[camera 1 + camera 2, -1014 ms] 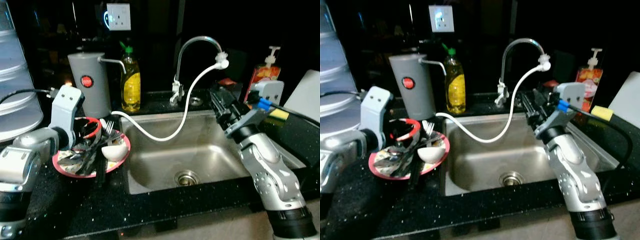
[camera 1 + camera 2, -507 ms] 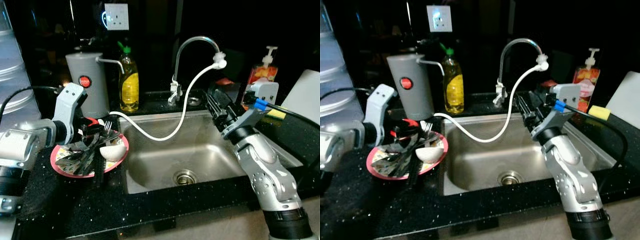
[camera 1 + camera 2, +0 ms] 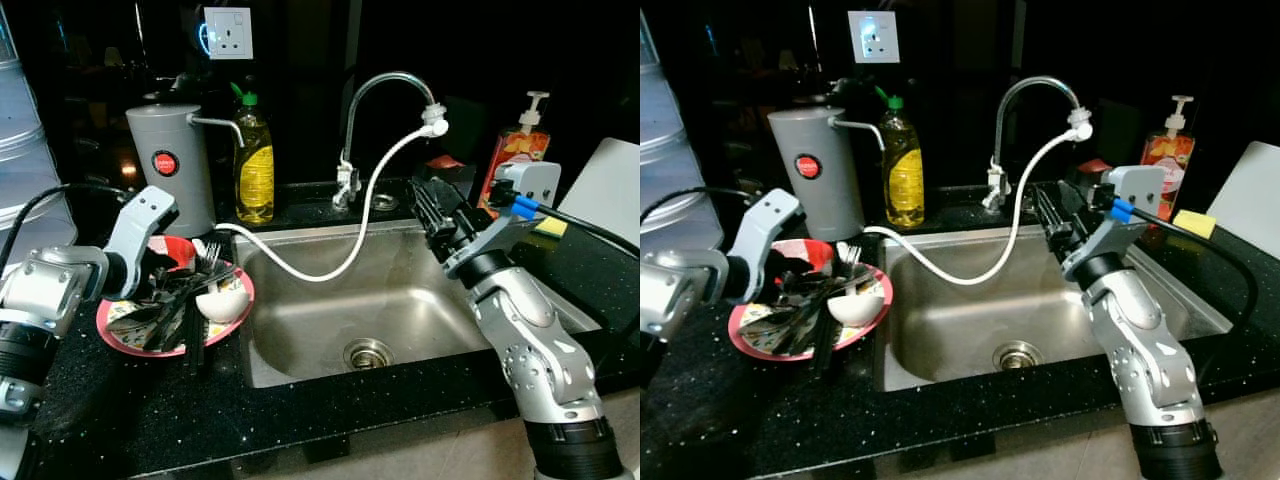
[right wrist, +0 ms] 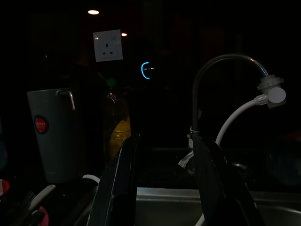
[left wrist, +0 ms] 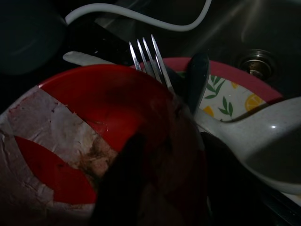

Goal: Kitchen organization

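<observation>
Your pink-rimmed plate (image 3: 118, 337) sits on the black countertop (image 3: 150, 420), its right rim just beside the sink's left edge. Piled on it are a red bowl (image 5: 94, 122), a white ladle (image 3: 222, 303), a fork (image 5: 150, 59) and dark utensils (image 3: 170, 305). Your left gripper (image 3: 168, 270) is down over the plate's back half, its fingers (image 5: 124, 183) parted either side of the red bowl's near wall; you cannot tell whether they touch it. Behind the plate a grey jug (image 3: 170, 165) and a yellow soap bottle (image 3: 254, 165) stand along the counter's back edge, so room there is tight; the counter in front of the plate is bare to the front edge. A white hose (image 3: 350, 250) loops from the tap (image 3: 385, 95) across the steel sink (image 3: 400, 320) toward the jug. Your right gripper (image 3: 437, 210) hangs over the sink's back right corner, fingers (image 4: 216, 188) parted with nothing between them, well apart from the plate. A pump bottle (image 3: 520, 140) stands at the right back.
</observation>
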